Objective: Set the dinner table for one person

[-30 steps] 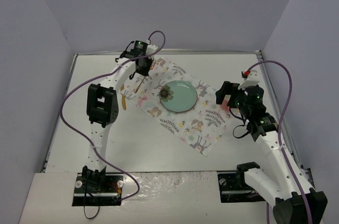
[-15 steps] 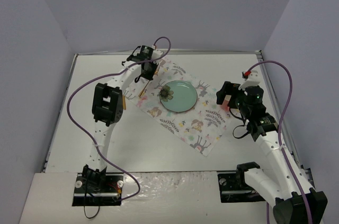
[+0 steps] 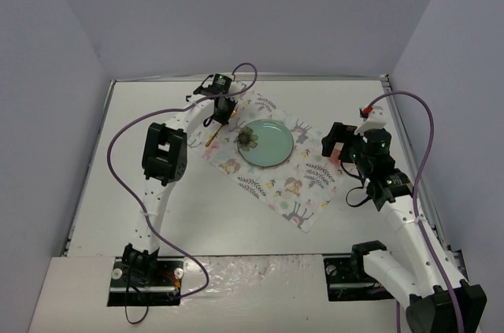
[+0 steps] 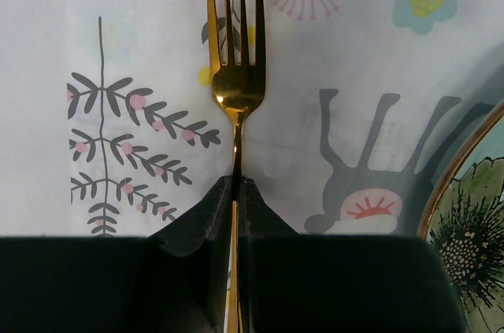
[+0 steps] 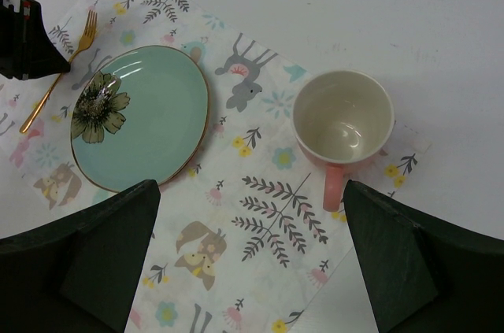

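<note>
Left claw (image 4: 235,191) pinched tight on the fork (image 4: 236,89) handle. Tines point away from the wrist. The fork sits over the mat (image 4: 118,49), just left of the plate (image 4: 465,215). Cannot tell if it touches the cloth.

Step, as judged: lay the fork beside the plate.
- Lower it flat, handle in line with the plate's side and tines apart from the rim.
- Release only once the fork rests on the mat.
- Lift straight up so the fingers don't drag it.

Right claw (image 5: 250,191) spread wide, empty, hovering over the mat by the cup (image 5: 344,116).

Bench (image 3: 197,207) lies under everything, with the mat diagonal across its far middle.

Edges and room:
- Fork is near the mat's left edge, so there is little margin that way.
- Cup is near the mat's right edge.
- Bare bench shows to the left and on the near side.
- Walls close in on three sides.
</note>
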Controlling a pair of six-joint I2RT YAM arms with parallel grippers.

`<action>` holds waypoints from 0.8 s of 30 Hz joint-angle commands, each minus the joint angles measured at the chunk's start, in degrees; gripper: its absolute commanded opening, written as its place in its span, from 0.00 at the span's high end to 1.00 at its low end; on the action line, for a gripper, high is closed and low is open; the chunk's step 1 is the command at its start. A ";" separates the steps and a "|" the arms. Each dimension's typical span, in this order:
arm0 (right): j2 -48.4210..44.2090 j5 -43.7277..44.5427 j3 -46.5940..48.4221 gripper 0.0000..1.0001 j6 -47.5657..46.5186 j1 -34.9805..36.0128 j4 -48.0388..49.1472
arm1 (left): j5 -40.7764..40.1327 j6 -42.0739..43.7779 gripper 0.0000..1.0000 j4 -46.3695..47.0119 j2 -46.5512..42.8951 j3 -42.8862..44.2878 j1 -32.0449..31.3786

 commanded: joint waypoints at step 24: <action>-0.32 0.93 -0.45 0.00 -0.41 0.42 2.77 | -2.39 5.05 1.00 1.40 -1.34 2.03 -1.51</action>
